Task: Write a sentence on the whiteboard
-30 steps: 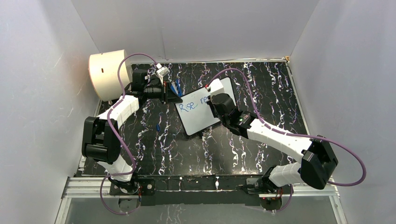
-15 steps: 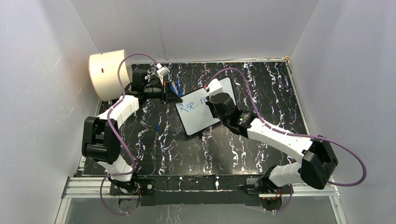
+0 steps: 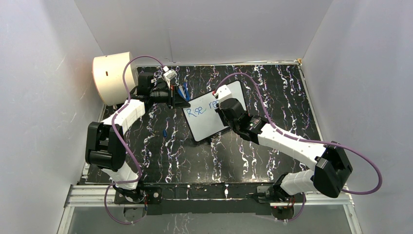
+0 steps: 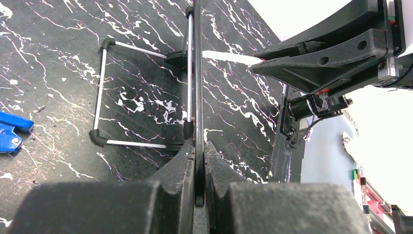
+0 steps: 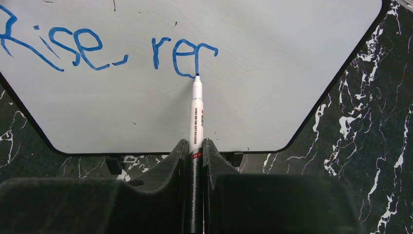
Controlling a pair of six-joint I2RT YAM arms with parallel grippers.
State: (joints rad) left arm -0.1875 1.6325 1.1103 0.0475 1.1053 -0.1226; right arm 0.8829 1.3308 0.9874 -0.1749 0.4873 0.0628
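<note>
The whiteboard [image 3: 210,123] stands tilted on the black marbled table and fills the top of the right wrist view [image 5: 272,87]. My left gripper [image 3: 181,103] is shut on its left rim, which runs edge-on [image 4: 196,73] between the left gripper's [image 4: 197,146] jaws. The sentence [image 5: 97,48] is blue lettering that reads "Rise re" plus a half-made letter; from above only part of the sentence [image 3: 200,110] shows, as my right arm covers the rest. My right gripper [image 5: 195,144] is shut on a white marker pen [image 5: 196,117]. Its tip touches the board below that last stroke.
A cream drum [image 3: 113,78] stands at the back left by the wall. A thin wire stand [image 4: 104,92] props the board from behind. Blue plastic pieces [image 4: 9,134] lie on the table behind the left gripper. White walls enclose the table on three sides.
The right wrist has shifted very slightly over the board with the pen. The left arm and the board have not moved.
</note>
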